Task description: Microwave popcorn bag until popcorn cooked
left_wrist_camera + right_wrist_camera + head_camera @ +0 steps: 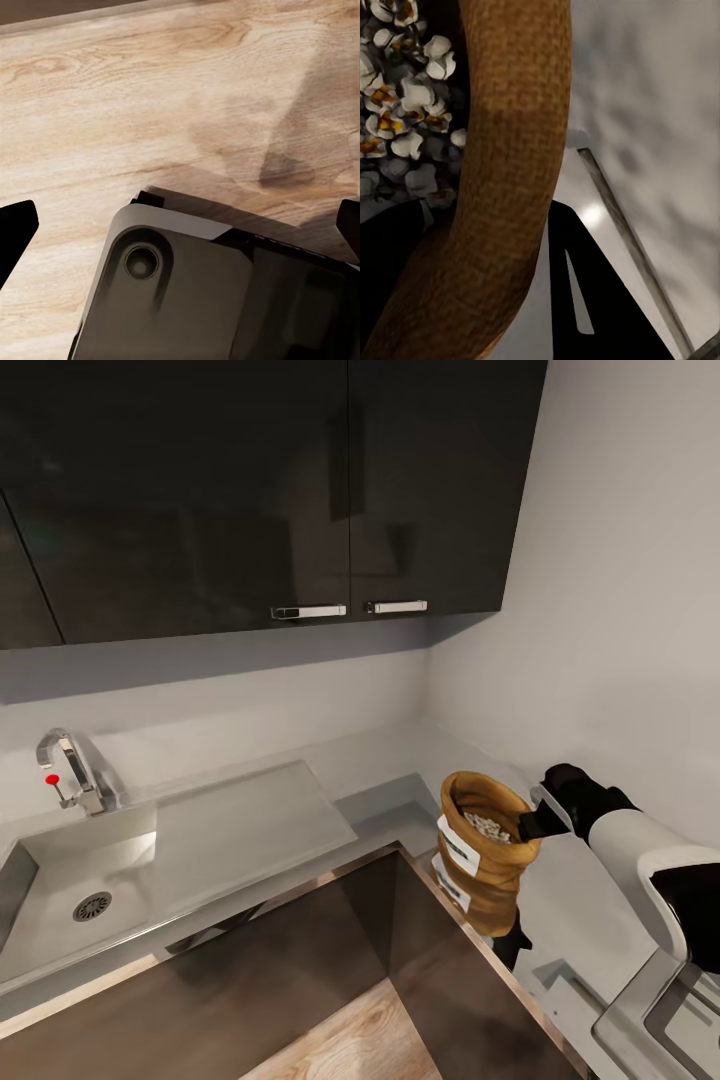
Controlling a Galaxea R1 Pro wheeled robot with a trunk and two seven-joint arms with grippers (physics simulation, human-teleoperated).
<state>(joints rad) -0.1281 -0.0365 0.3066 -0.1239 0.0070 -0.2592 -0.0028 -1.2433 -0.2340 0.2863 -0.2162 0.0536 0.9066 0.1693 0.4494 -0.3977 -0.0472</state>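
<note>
- Far left of the head view: steel sink [60, 890] with its tap [68, 768] (red dot on the lever), set in the pale grey surface [385, 800].
- Left pincer [180, 225] hangs wide open over the wood floor [150, 97], holding nothing.
- Right of center: popcorn bag [484, 855] lifted off the surface, popcorn [487, 827] inside (white and puffy).
- Right pincer [535, 822] is clamped on the bag's rolled rim.

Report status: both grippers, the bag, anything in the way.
Right gripper shut on the popcorn bag rim, one finger inside. Bag upright at the countertop edge, popcorn inside. Left gripper open over wood floor. Nothing blocking.
</note>
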